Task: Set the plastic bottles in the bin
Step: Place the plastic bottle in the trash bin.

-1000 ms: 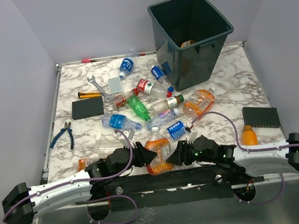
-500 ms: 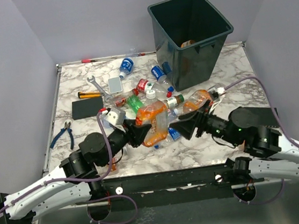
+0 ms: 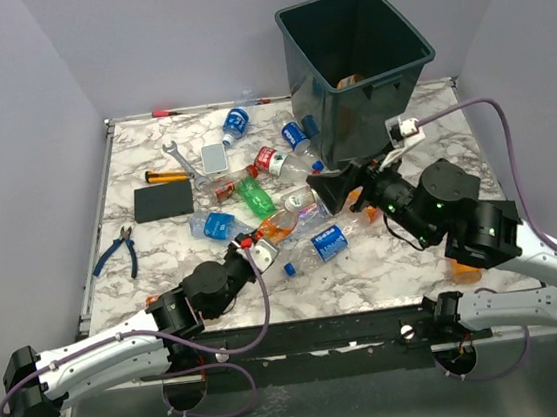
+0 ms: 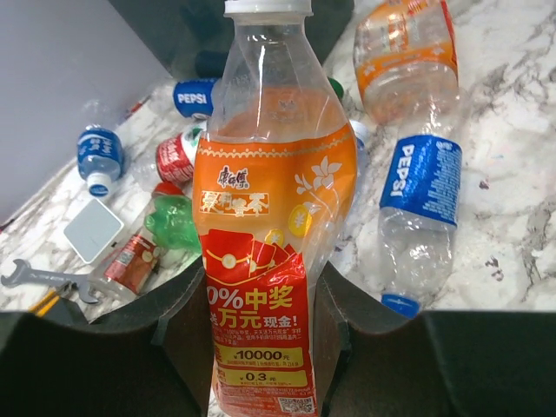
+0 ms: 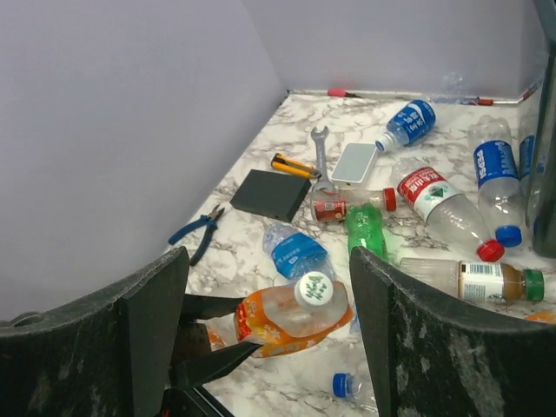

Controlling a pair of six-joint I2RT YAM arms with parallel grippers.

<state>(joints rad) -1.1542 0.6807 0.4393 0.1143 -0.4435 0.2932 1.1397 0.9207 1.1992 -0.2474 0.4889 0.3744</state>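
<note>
My left gripper (image 4: 261, 300): pinching the orange-labelled bottle (image 4: 269, 234) low on its body, one finger on each side of the label.
Held bottle: clear with an orange label and a white cap. Its cap end points away from me toward the far side of the bench (image 3: 396, 266). From the top view it sits over the near-middle of the marble, just beside the Pepsi bottle (image 3: 323, 247). It is clear of the surface.
My right gripper (image 5: 269, 261): spread wide with nothing between the fingers. From above it is just in front of the bin's near wall, looking back across the pile.
Bin (image 3: 359, 119): dark grey-green tub at the far right of the bench, upright, with something orange lying inside.
Loose bottles: most lie on their sides in a cluster left of the bin. Among them are a green bottle (image 3: 255, 199), a red-labelled bottle (image 3: 273, 159) and a blue-labelled bottle (image 3: 236, 123) further back.
Near right edge: an orange bottle (image 3: 464, 270) is partly hidden behind my right arm.
Other things: a wrench (image 3: 182, 159), blue-handled pliers (image 3: 117, 252), a black slab (image 3: 163, 201) and a small grey slab (image 3: 213, 157) lie on the left half, apart from the bottles.
</note>
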